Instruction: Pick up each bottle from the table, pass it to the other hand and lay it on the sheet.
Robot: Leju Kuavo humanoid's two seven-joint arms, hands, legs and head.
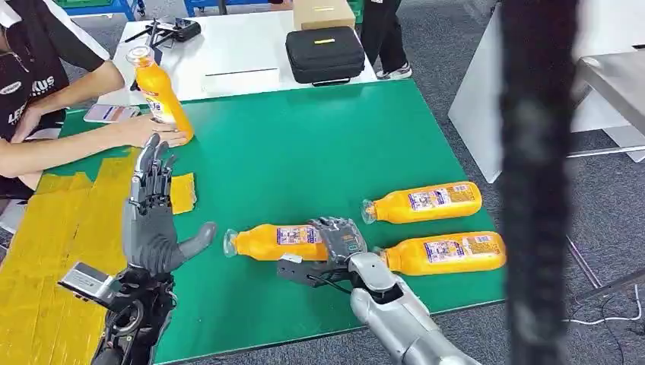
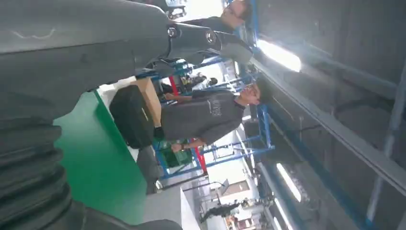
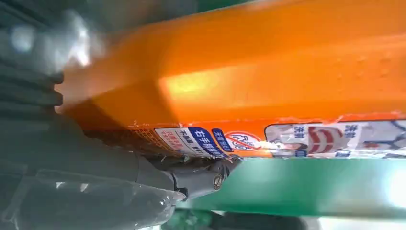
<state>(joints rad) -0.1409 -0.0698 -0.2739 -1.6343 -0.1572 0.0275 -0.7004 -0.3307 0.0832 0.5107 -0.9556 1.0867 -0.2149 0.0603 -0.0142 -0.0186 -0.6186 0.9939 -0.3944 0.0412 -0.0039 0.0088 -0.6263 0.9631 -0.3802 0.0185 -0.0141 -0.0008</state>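
Three bottles lie near on the green worktop (image 1: pixel 304 152); the right hand (image 1: pixel 335 242) clamps the leftmost bottle (image 1: pixel 274 242) at its base end — smooth, rigid, probably full and slippery. Left hand (image 1: pixel 152 220) spread, empty.

Three bottles are laid on the table (image 1: pixel 304 152): one bottle (image 1: pixel 274 242) under the right hand's fingers (image 1: pixel 338 232), two bottles (image 1: pixel 441 228) beyond them rightward.

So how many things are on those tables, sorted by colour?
Orange bottles: 4 — upright, in the right hand, two lying
Black case: 1
Black controller: 1
Tan box: 1
White phone: 1
Total: 8
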